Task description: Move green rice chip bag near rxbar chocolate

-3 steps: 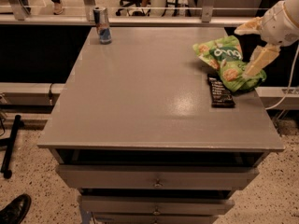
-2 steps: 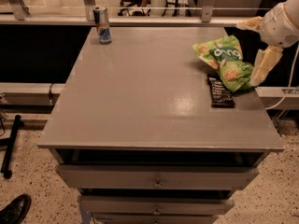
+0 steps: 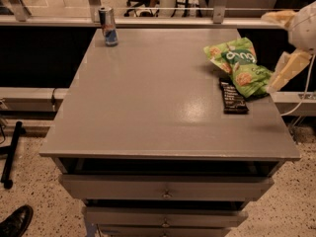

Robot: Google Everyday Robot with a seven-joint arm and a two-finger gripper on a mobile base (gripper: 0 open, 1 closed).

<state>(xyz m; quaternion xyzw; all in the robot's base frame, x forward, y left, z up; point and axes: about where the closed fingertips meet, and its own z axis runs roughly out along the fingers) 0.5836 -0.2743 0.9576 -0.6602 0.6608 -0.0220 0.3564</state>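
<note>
The green rice chip bag (image 3: 240,66) lies crinkled on the grey table top (image 3: 148,93) near its right edge. The rxbar chocolate (image 3: 233,97), a small dark bar, lies just in front of the bag and touches or slips slightly under the bag's front edge. My gripper (image 3: 269,53) is at the far right of the view, just beyond the bag. It is open, with one pale finger (image 3: 286,69) beside the bag's right end and the other finger (image 3: 277,17) higher up. It holds nothing.
A silver-blue can (image 3: 107,25) stands upright at the table's back left corner. The table has drawers (image 3: 165,187) in front. A railing (image 3: 163,9) runs behind the table. A shoe (image 3: 16,222) shows on the floor at lower left.
The lower finger has drawn slightly right and down, away from the bag. The bag and the bar have not moved.
</note>
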